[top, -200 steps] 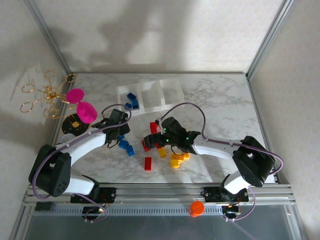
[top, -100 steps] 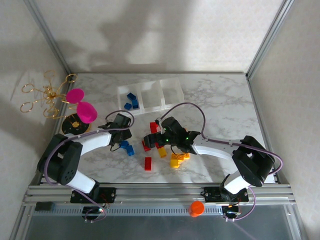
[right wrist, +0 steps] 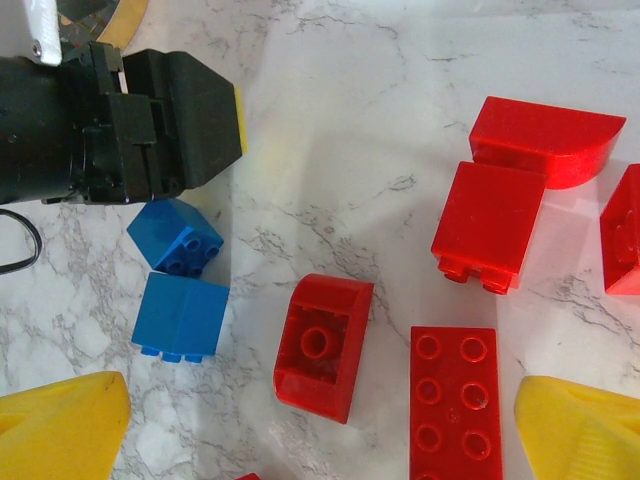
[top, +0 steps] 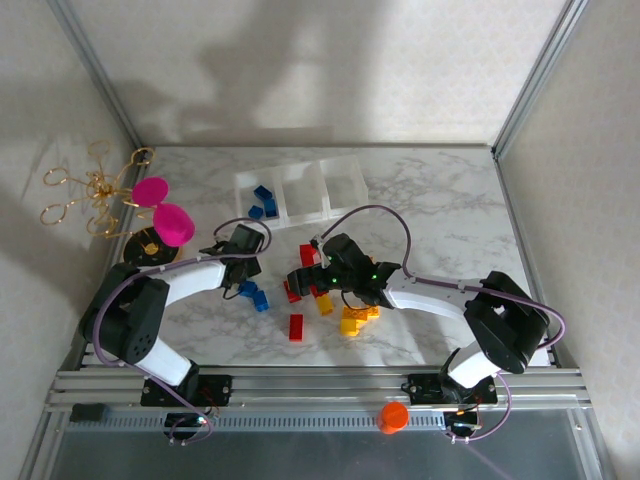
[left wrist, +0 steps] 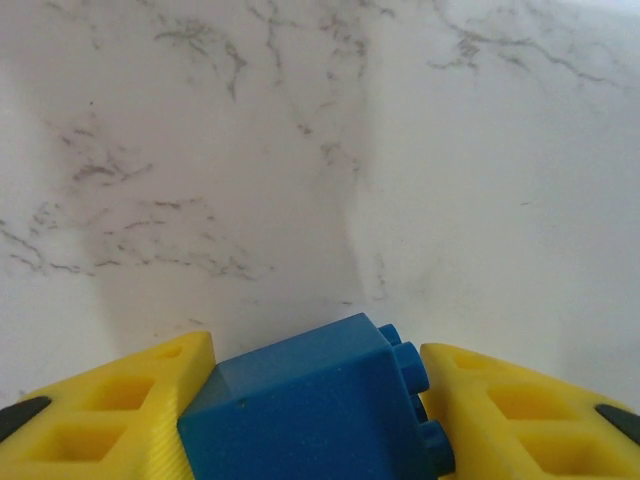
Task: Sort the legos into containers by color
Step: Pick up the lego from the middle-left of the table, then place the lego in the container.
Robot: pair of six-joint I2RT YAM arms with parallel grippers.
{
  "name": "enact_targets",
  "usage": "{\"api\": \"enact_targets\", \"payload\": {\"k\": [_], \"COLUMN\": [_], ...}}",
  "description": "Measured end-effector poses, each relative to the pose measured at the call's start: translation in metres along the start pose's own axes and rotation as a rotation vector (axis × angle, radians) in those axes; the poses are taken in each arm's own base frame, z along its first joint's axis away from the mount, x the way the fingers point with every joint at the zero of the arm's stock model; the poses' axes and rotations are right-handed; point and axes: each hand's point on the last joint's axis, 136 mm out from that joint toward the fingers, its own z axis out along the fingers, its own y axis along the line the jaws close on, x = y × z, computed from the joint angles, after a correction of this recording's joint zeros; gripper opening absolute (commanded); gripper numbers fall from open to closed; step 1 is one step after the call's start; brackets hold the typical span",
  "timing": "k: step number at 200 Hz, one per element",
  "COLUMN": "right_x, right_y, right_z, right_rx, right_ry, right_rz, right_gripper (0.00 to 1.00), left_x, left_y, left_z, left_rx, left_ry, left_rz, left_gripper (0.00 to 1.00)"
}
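A blue lego (left wrist: 310, 405) sits between my left gripper's (left wrist: 315, 400) yellow fingers (left wrist: 110, 400), touching both, low over the marble. From above, the left gripper (top: 240, 270) is just behind two loose blue legos (top: 254, 295). My right gripper (right wrist: 320, 400) is open above a curved red lego (right wrist: 322, 345) and a flat red lego (right wrist: 452, 400), with other red legos (right wrist: 490, 225) beyond. Yellow legos (top: 352, 320) lie near the right wrist. The white three-compartment containers tray (top: 300, 168) stands at the back, with blue legos (top: 264, 195) in its left compartment.
Two magenta discs (top: 160, 208) and gold wire puzzles (top: 88, 195) stand at the table's left edge. A lone red lego (top: 296, 326) lies toward the front. An orange object (top: 393, 417) rests on the front rail. The table's back right corner is bare marble (top: 440, 220).
The left gripper has shifted a little toward the blue legos and its fingers have drawn in onto a blue one. The right arm has not moved.
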Motion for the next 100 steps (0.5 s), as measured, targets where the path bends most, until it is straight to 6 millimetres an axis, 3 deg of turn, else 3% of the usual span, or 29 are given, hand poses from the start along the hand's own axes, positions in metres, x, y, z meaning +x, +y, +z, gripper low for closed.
{"api": "enact_targets", "payload": {"k": [37, 100], "right_x": [-0.004, -0.033], "right_y": [-0.003, -0.035], "right_z": [-0.004, -0.027], "right_rx": [0.002, 0.072], "right_ry": [-0.012, -0.097], "right_rz": [0.024, 0.105], "right_gripper": [0.99, 0.99], "left_x": [-0.013, -0.072], "left_y": [-0.017, -0.052], "left_z": [-0.016, -0.064], "left_rx": [0.04, 0.107], "left_ry": [-0.03, -0.16], "left_rz": [0.006, -0.004], "left_gripper": [0.37, 0.35]}}
